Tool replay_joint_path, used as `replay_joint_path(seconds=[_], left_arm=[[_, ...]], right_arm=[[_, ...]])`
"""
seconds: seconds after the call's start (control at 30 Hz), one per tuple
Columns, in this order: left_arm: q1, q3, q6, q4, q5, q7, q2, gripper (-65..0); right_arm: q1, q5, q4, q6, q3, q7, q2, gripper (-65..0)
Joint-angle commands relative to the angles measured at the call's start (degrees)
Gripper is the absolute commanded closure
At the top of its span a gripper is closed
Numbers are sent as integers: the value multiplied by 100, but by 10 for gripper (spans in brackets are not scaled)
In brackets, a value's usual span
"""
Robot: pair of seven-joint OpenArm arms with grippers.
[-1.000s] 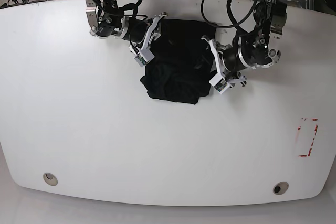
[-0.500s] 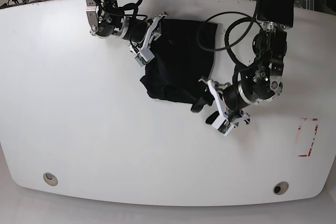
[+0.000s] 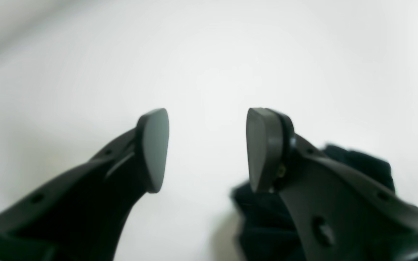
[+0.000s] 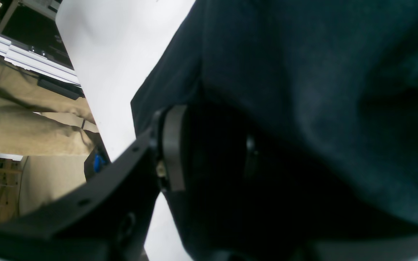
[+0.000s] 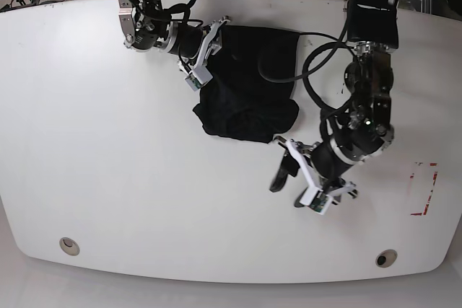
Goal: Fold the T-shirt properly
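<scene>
Left pincer agape, empty; right pincer part shut on the cloth, arm tucked in.

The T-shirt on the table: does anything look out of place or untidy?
Yes. The T-shirt lies crumpled, its near edge bunched in uneven folds. Only the right gripper holds it; the left gripper hangs open and empty.

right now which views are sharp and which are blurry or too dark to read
Base view: sharp and evenly lit, the shirt a near-featureless black mass on the white table. Left wrist view: soft, with the table washed out. Right wrist view: cloth fills most of the frame and the right hand is lost in shadow.
</scene>
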Motion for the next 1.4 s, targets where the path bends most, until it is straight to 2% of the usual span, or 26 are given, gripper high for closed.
replay_joint_path(seconds=[0.0, 0.13, 0.3, 0.33, 0.4, 0.67, 0.8, 0.93, 1.37], left_arm=[[204, -104, -86, 577, -17, -50, -164, -310], [714, -139, -446, 1122, -26, 275, -471, -310], [1206, -130, -1123, 1377, -26, 917, -524, -308], [1338, -139, -1299, 1377, -26, 987, -524, -308], [1523, -139, -1444, 1377, -8, 1014, -524, -307], [1989, 90, -1444, 1166, 36, 1014, -542, -307], [1962, 274, -1444, 726, 44, 1005, -551, -307], [1611, 327, -1444, 199, 343, 1005, -507, -307], [617, 345, -1444, -575, 1126, 223, 285, -307]], right_arm=[[-22, -218, 16, -53, -11, -230, 34, -189], [-22, -218, 16, -53, -11, -230, 34, -189], [-4, -218, 16, -53, -11, -230, 34, -189], [4, -218, 16, -53, -11, -230, 34, -189], [4, -218, 16, -53, -11, -230, 34, -189], [4, -218, 16, -53, -11, -230, 34, -189], [4, -218, 16, -53, -11, -230, 34, -189], [4, -218, 16, -53, -20, -230, 34, -189], [-13, -218, 16, -53, -20, -222, 34, -189]])
